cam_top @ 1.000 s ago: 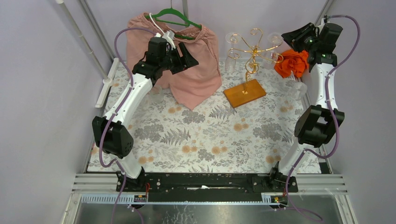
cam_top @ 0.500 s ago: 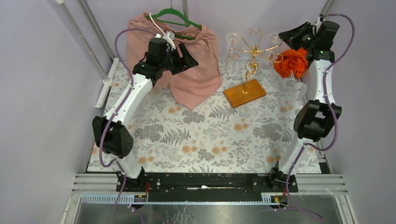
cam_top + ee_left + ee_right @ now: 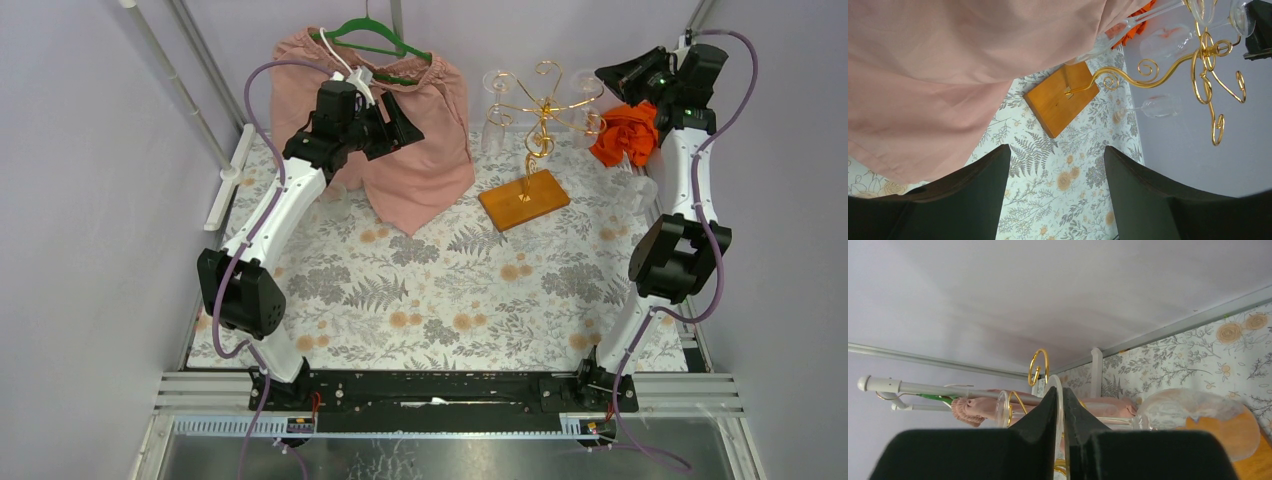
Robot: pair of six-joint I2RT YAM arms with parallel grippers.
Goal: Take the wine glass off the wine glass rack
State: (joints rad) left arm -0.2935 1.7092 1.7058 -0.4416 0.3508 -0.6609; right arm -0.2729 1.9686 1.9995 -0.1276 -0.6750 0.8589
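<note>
The gold wire wine glass rack (image 3: pixel 545 108) stands on its orange-brown wooden base (image 3: pixel 523 199) at the back of the table. Clear wine glasses hang upside down from it, one on the left (image 3: pixel 494 104) and one on the right (image 3: pixel 587 87). My right gripper (image 3: pixel 606 78) is at the right glass. In the right wrist view the gripper (image 3: pixel 1059 391) is shut on that glass's thin round foot (image 3: pixel 1054 380). My left gripper (image 3: pixel 408 122) is open and empty beside the pink garment; its wrist view shows the gripper (image 3: pixel 1058 155) and the rack (image 3: pixel 1205 55) from afar.
A pink garment (image 3: pixel 420 150) hangs on a green hanger (image 3: pixel 370 40) at the back left. A crumpled orange cloth (image 3: pixel 622 132) lies right of the rack, under my right arm. Another clear glass (image 3: pixel 640 190) rests near the right edge. White rails run along the walls.
My right gripper has shifted slightly to the left, toward the right glass during the first half second, then held still. The left arm has not moved.
</note>
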